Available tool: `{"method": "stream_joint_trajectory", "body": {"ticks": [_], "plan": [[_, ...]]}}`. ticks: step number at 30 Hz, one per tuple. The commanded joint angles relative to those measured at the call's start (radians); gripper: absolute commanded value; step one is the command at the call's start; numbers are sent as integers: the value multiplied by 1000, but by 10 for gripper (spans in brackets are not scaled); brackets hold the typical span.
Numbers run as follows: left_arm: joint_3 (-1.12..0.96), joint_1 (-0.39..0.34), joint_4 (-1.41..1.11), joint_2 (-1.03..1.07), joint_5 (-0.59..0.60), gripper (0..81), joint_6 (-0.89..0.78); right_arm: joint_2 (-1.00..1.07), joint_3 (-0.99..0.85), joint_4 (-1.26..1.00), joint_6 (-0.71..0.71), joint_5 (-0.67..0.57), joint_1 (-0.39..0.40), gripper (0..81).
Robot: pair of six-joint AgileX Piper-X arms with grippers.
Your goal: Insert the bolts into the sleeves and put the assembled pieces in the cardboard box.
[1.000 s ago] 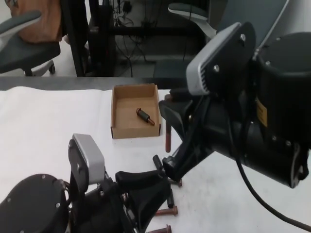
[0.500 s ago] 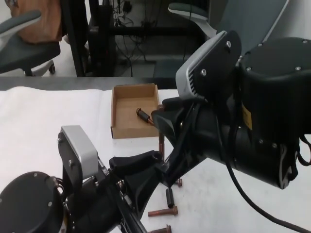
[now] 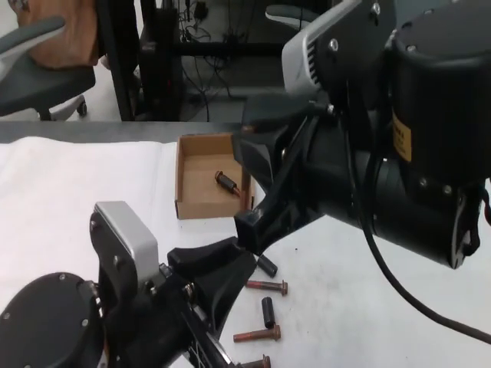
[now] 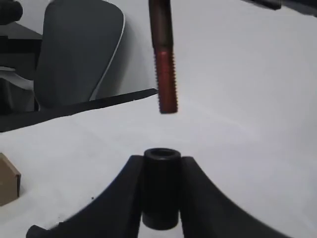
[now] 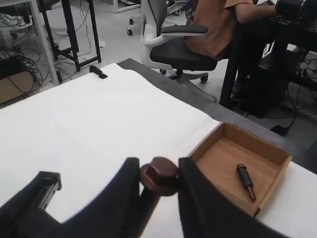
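Right arm (image 3: 399, 153): we see it lifted, carrying the bolt (image 4: 163, 64) higher.
Bench (image 3: 383, 307): we now see a loose bolt (image 3: 266, 286) uncovered.

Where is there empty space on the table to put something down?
The white table is bare left of the cardboard box. There is also room right of the loose bolts. It is crowded around those bolts and the black sleeve among them, in front of the box.
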Motion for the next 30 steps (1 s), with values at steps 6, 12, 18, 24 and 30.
{"method": "stream_joint_trajectory", "body": {"ticks": [6, 12, 18, 24, 30], "plan": [[-5, -2, -73, -1, -7, 18, 2, -5, -11, 6, 11, 3, 1, 6], [-5, -2, -91, -1, -7, 18, -3, -3, -11, 6, 11, 3, 1, 6], [-5, -2, -108, -1, -7, 18, -34, 3, -6, 6, 15, -1, 1, 6], [-5, -2, -113, -1, -7, 18, -40, 3, -5, 4, 50, -4, 1, 6], [-5, -2, -115, -1, -7, 18, -40, 7, -5, 4, 68, -34, 3, 6]]}}
